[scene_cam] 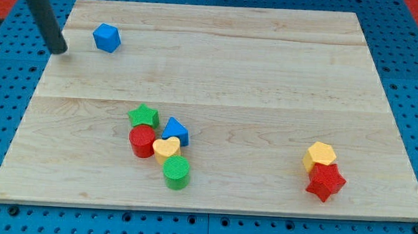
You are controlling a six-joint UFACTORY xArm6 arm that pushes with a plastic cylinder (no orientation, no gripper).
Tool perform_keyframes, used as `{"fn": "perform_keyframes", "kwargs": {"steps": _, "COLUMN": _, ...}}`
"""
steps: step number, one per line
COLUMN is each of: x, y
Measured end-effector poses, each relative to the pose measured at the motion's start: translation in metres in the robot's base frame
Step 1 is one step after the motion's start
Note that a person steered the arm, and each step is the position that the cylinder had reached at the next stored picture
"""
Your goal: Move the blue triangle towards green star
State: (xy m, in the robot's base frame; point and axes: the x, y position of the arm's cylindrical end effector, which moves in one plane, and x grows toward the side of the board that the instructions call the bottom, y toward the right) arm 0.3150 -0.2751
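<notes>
The blue triangle (174, 130) lies left of the board's middle, toward the view's bottom. The green star (144, 116) sits just to its left, a small gap apart. My tip (59, 50) is at the view's upper left, near the board's left edge, far from both blocks and just left of a blue cube-like block (106, 38).
A red cylinder (142, 141) sits below the green star. A yellow heart (166, 148) and a green cylinder (177, 172) sit below the blue triangle. A yellow hexagon (320, 155) and a red star (325, 181) lie at the lower right. The wooden board (268, 84) rests on a blue pegboard.
</notes>
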Motion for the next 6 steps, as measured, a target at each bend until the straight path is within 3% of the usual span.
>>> {"fn": "perform_keyframes", "kwargs": {"steps": 1, "x": -0.058, "y": 0.000}}
{"fn": "perform_keyframes", "kwargs": {"steps": 4, "x": -0.096, "y": -0.009}}
{"fn": "perform_keyframes", "kwargs": {"steps": 5, "x": -0.056, "y": 0.071}}
{"fn": "perform_keyframes", "kwargs": {"steps": 6, "x": -0.007, "y": 0.082}}
